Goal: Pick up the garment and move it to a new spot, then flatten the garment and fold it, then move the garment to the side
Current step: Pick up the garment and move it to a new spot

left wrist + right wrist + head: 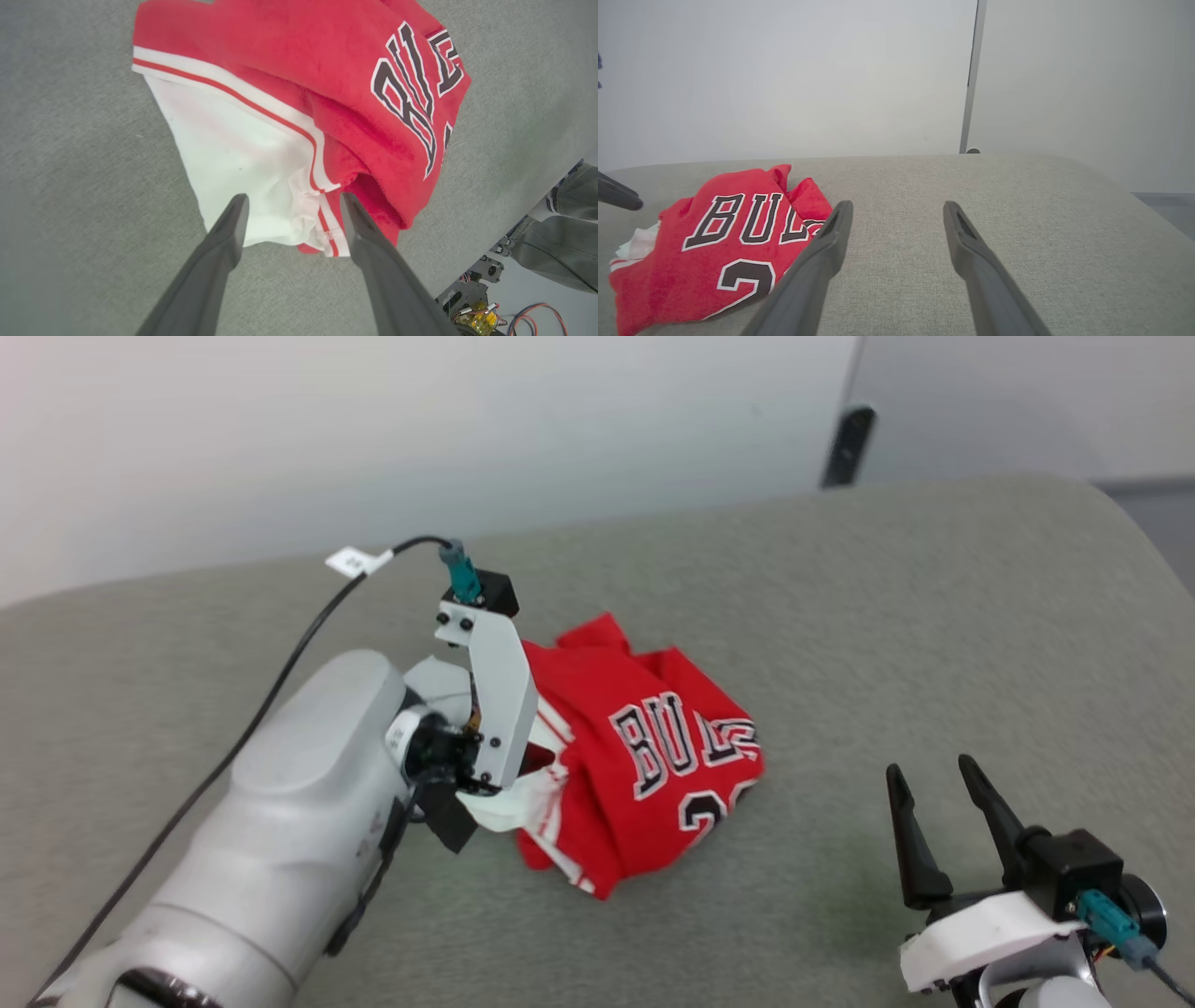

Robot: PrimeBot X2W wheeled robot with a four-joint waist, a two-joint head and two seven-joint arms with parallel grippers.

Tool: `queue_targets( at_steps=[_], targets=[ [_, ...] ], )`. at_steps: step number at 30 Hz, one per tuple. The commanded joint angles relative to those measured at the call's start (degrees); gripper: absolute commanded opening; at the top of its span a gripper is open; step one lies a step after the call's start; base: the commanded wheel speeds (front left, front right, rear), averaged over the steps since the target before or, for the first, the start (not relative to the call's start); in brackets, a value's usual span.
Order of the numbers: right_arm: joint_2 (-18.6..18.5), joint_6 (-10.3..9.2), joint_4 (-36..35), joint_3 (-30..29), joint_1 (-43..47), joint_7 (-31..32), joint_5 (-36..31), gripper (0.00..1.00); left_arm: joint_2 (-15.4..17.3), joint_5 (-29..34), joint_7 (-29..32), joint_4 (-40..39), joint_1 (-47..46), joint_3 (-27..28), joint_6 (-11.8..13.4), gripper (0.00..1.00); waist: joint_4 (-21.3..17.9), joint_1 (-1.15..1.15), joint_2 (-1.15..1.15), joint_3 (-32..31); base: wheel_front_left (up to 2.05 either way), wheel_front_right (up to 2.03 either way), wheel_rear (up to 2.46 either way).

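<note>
Pale and bulky, the left forearm (280,821) runs up from the lower left of the head view, a black cable (280,663) with a white tag trailing off its wrist. Its camera mount hides most of the left pincer there. The left wrist view shows the left pincer (292,200) spread wide, pinching nothing. The fingertips sit over the near edge of the garment (327,70), with a crumpled bit of white sleeve (233,163) and striped trim showing between them.

The garment (644,756) lies bunched in a heap on the grey fabric surface (840,616), roughly mid-surface and just beside the left wrist. The right pincer (929,770) is also spread and holds nothing, well apart from the cloth at the lower right.

From the right wrist, the red front reads "BUL" above a "2" (728,242), with the sleeve only a white sliver at the left. The left wrist view gives the sleeve in full and the lettering sideways. It also takes in a person's grey-trousered leg (570,224) and some wired electronics (472,317) beyond the surface edge.
</note>
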Motion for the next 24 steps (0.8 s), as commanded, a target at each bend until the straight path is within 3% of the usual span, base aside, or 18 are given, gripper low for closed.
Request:
queue_targets(
  at_steps=[1,7,17,24],
  targets=[
    [0.0,-0.08,-0.5,0.3,1.1,0.3,-0.3,1.00,0.6,-0.3,-1.4,-1.3,1.5,0.2,-0.5,1.00,5.6,0.00,0.00,-5.2,0.00,0.00,0.00],
    [0.0,-0.08,-1.7,1.1,2.7,0.1,0.4,1.00,3.4,-1.8,-9.2,-7.3,5.6,1.7,-0.8,1.00,8.9,0.00,0.00,-6.7,0.00,0.00,0.00],
    [0.0,-0.08,-2.0,2.0,5.6,-2.1,0.8,1.00,8.8,-3.3,-32.3,-21.1,18.9,8.2,-0.8,1.00,12.0,0.00,0.00,-8.3,0.00,0.00,0.00],
    [0.0,-0.08,-2.0,0.9,6.7,-2.4,-0.4,1.00,11.2,-1.7,-48.8,-29.7,29.3,13.6,2.6,1.00,12.8,0.00,0.00,-8.6,0.00,0.00,0.00]
  ],
)
